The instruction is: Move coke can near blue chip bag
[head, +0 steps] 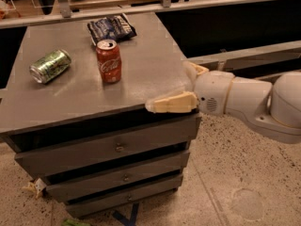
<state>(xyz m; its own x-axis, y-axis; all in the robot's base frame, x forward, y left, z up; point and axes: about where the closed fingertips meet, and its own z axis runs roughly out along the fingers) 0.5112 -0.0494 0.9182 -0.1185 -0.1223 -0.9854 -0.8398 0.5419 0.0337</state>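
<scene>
Reaching for the coke can (108, 60) looks the step in hand; the gripper (175, 89) hovers at the counter's (141, 74) front-right corner, fingers apart, empty; the can stands upright near the blue chip bag (110, 28); next, straddle it.

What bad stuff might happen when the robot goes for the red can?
1. The gripper is low at the front right edge of the cabinet top, so it might bump that edge going in.
2. The coke can stands upright; a sideways nudge could tip it.
3. The blue chip bag lies just behind the can, near the back edge, so a hard push might shove it off. The green can lies on its side and could roll.
</scene>
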